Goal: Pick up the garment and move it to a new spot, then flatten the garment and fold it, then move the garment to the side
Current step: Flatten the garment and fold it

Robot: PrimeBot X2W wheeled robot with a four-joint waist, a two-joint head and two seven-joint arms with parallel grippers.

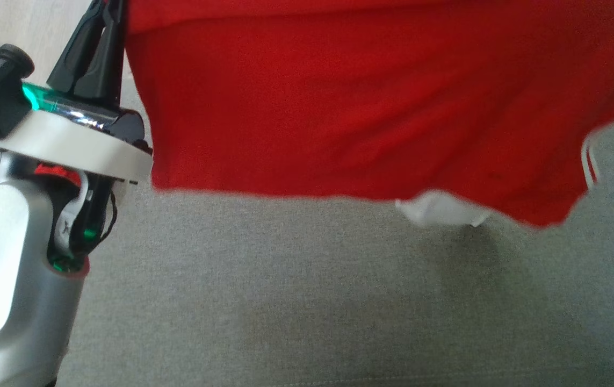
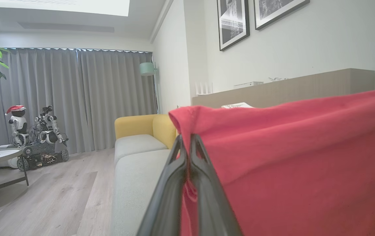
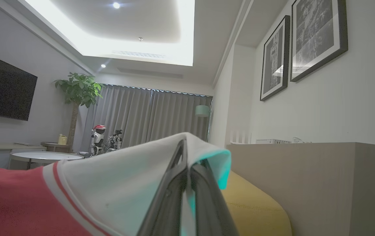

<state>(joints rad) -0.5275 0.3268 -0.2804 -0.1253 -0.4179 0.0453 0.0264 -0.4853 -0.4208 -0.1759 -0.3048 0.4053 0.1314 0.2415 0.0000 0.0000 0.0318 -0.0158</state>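
Garment (image 1: 339,107): red, held up in the air over the grey sofa seat (image 1: 307,312), clear of the cushion.
Long axis: runs side to side across your head view; the upper edge is pulled level and the loose edge hangs toward the seat.
Left gripper (image 2: 186,139): clenched on a red corner, fingers pressed together.
Right gripper (image 3: 189,157): clamped on a white panel (image 3: 118,186) edged with a red stripe, with cloth draped over its tips.
Head view: gives you part of the spread and the left claw at the cloth's left edge.
Left wrist view: adds the yellow armrest (image 2: 144,126) behind the cloth.
Right wrist view: shows you the white end.
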